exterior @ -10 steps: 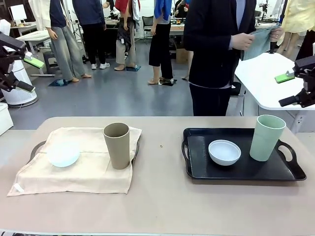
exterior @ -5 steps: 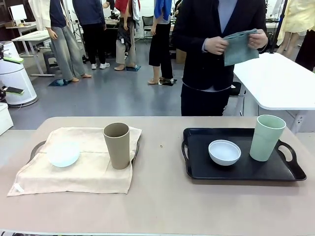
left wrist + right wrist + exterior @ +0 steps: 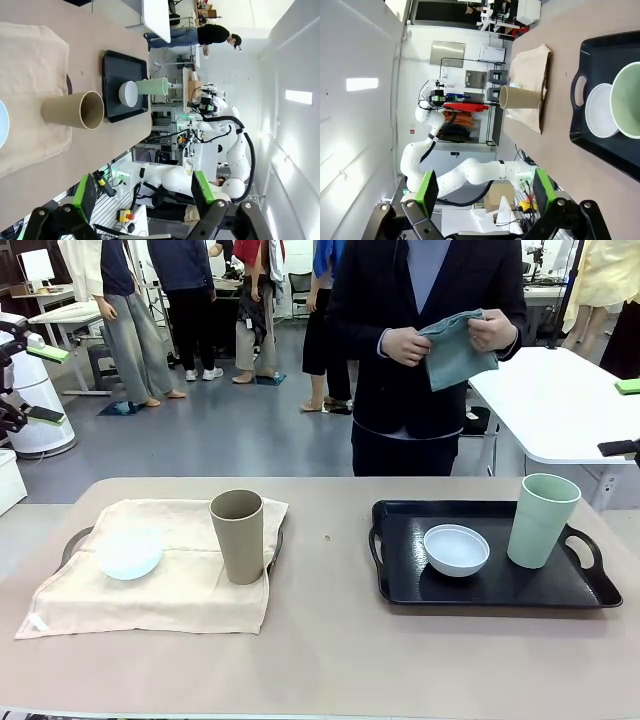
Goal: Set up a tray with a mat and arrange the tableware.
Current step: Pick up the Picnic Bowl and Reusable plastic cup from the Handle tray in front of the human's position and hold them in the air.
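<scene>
Black tray right, bare, stiff; I take by side handle. Beige mat left, soft, limp; pinch corner. Tan-brown cup on mat, pale green cup far right on black tray: tall, probably light, tip easily; grip mid-wall. White bowl beside green cup, pale blue bowl on mat: smooth, pinch rim. Left gripper, right gripper: both wide, empty.

Left gripper hangs raised beyond the table's left edge, jaws wide apart; right gripper likewise beyond the right edge.
</scene>
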Motion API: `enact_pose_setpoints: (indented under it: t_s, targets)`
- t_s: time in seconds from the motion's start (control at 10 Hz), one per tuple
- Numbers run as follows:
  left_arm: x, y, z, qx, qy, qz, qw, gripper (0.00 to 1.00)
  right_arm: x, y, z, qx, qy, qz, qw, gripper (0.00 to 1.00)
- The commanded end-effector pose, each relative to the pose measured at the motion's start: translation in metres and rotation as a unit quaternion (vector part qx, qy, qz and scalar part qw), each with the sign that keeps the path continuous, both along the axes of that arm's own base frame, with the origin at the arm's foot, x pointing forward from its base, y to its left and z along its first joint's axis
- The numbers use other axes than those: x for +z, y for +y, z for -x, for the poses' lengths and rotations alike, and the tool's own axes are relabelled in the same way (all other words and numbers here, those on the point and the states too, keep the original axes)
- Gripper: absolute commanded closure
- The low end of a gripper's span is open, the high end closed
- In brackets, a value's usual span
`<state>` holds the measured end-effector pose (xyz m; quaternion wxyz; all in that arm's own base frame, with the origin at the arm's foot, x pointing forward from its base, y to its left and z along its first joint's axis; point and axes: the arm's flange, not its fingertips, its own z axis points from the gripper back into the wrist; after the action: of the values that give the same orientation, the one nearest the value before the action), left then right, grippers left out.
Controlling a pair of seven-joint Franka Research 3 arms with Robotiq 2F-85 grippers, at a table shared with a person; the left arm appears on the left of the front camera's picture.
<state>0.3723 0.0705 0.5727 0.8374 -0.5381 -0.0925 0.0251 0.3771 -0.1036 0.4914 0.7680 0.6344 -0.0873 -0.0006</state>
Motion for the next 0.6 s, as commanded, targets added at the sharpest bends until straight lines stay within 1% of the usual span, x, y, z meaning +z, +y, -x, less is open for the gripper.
enact_pose_setpoints:
  t_s: [0.0, 0.5]
  targets:
    - [0.0, 0.0028, 0.0013, 0.005, -0.006, 0.0, 1.0, 0.0, 0.0017, -0.0047, 0.0023, -0.006, 0.003, 0.003, 1.0, 0.0]
    - [0.0, 0.0028, 0.0013, 0.005, -0.006, 0.0, 1.0, 0.0, 0.0017, -0.0047, 0.0023, -0.006, 0.003, 0.003, 1.0, 0.0]
